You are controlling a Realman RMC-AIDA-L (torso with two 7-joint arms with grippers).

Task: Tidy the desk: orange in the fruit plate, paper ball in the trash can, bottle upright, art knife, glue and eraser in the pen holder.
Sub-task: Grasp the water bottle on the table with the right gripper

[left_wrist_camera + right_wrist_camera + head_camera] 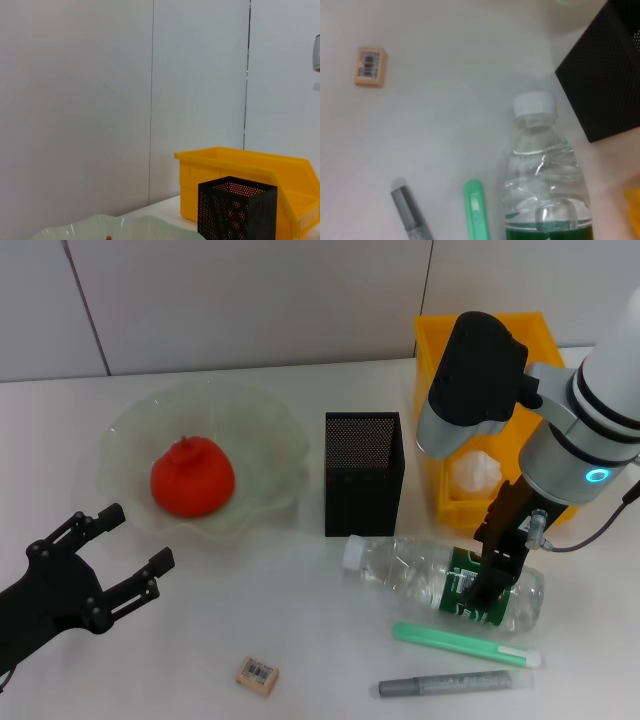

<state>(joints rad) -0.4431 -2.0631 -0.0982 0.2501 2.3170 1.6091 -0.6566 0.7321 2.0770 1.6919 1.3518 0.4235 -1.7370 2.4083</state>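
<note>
Head view: the right pincer (497,575) sits down over the lying bottle (440,578) at about 4 o'clock, whether clenched I cannot tell. The orange (192,476) rests in the fruit plate (262,418); the paper ball (476,472) is in the trash can (432,350). The left pincer (125,555) hangs released at 8 o'clock.

Left wrist view: pen holder (237,210) before the trash can (240,165).

Right wrist view: the eraser (370,66) lies well apart from the bottle (545,165).
</note>
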